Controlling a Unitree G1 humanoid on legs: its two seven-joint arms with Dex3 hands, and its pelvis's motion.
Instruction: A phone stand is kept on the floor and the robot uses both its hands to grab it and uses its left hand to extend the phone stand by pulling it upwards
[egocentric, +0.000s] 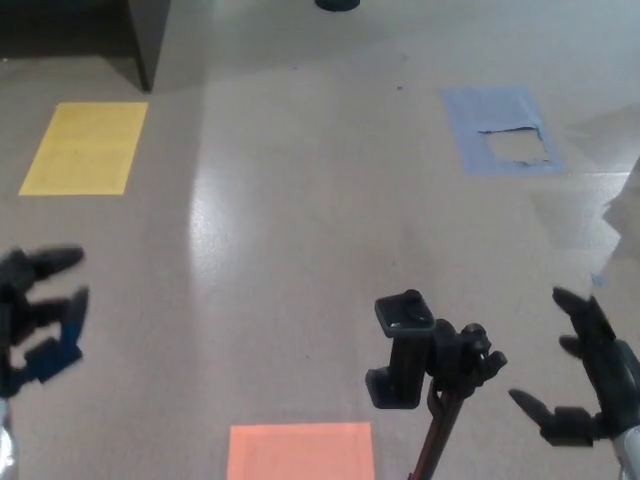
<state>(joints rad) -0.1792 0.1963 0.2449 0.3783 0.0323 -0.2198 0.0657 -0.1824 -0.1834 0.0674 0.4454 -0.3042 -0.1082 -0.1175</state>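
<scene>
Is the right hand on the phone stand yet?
Apart. The head view shows bare floor between the open right hand and the phone stand; the fingers curl toward it without reaching.

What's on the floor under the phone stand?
An orange square lies on the floor beside the phone stand, low in the head view. The stand's foot is out of the picture, so what lies right under it can't be seen.

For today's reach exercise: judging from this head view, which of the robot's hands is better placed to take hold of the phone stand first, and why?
Probably the right hand: it hangs open just beside the phone stand, with only a small gap. The left hand, also open, sits at the far picture edge, well away.
</scene>
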